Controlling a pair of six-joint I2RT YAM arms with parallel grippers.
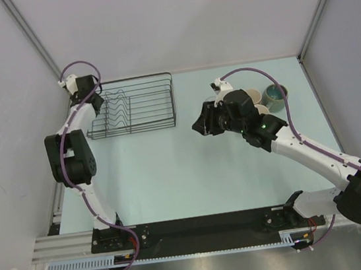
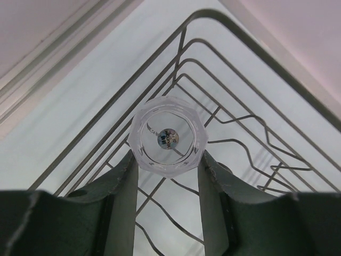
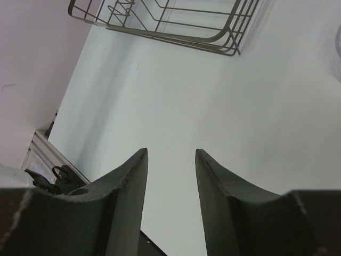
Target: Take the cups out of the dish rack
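In the left wrist view a clear glass tumbler (image 2: 168, 136) is held up at the corner of the black wire dish rack (image 2: 250, 90), seen from above. My left gripper (image 2: 166, 153) is shut on it, both fingertips pressed against its sides. From above, the left gripper (image 1: 96, 104) is at the rack's (image 1: 140, 104) left end and hides the tumbler. My right gripper (image 3: 170, 152) is open and empty over bare table, right of the rack (image 3: 160, 24); from above it (image 1: 198, 127) points left. A teal cup (image 1: 275, 92) and a pale cup (image 1: 261, 109) stand on the table behind the right arm.
Wavy divider wires (image 2: 256, 144) run along the rack floor beside the tumbler. Grey walls close in the table on the left, back and right. The black base rail (image 1: 206, 226) runs along the near edge.
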